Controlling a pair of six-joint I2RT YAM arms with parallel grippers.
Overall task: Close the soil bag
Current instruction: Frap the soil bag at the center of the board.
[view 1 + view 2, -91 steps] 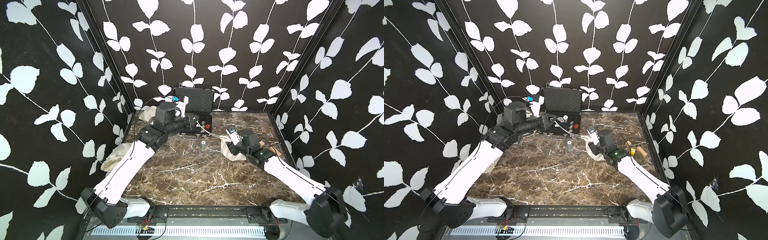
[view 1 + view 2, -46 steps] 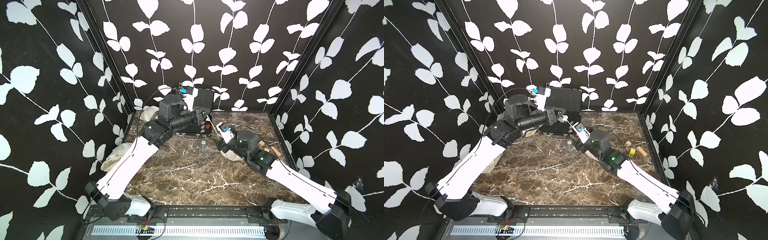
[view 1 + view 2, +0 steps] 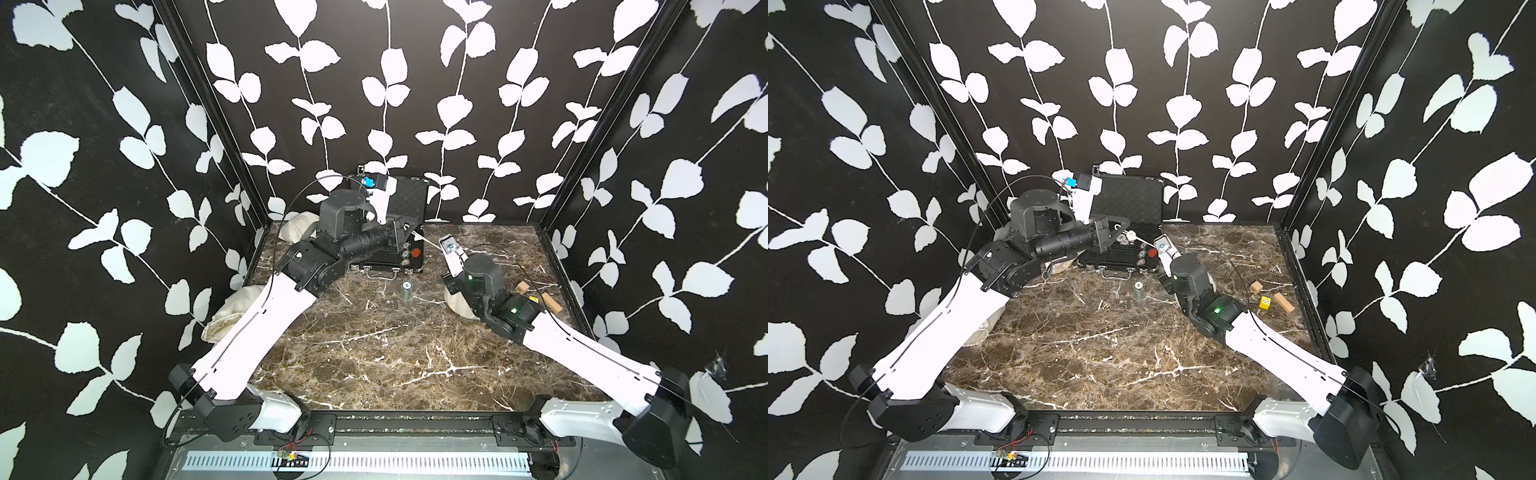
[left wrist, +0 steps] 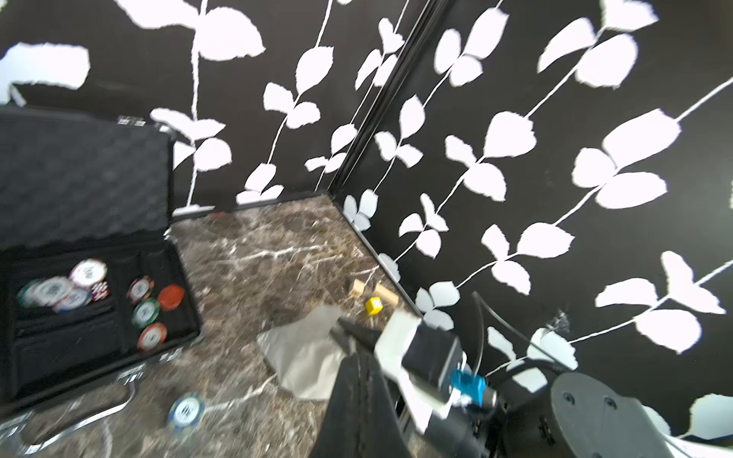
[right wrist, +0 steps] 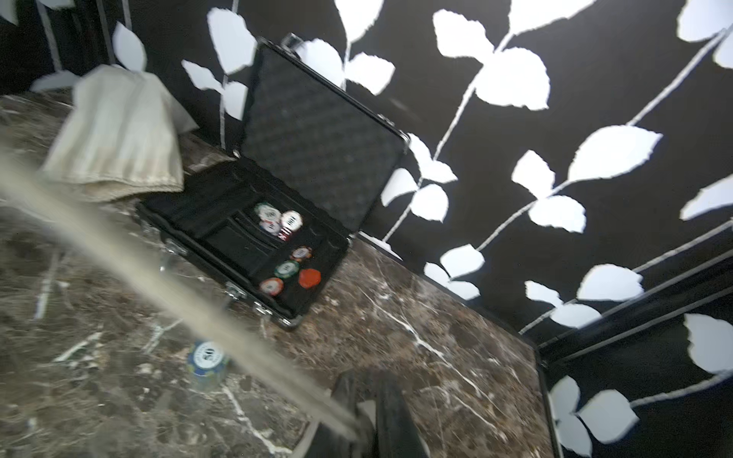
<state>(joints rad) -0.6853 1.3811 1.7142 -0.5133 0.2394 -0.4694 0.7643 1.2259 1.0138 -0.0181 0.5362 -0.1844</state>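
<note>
Top view: soil bag (image 3: 459, 307) is seen on surface (image 3: 374, 353), R side, partly under R arm (image 3: 582, 353). Drawstring (image 5: 158, 287) is stretched taut betw. L fingers (image 3: 1123, 230), clamped on it, & R fingers (image 5: 371, 412), pinched nearly closed on its bag end.

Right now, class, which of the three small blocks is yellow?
The middle block: it alone is yellow; the short block and long block are tan wood.

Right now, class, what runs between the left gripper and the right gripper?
A pale taut cord joins left gripper and right gripper, shown in both top views and right wrist view.
</note>
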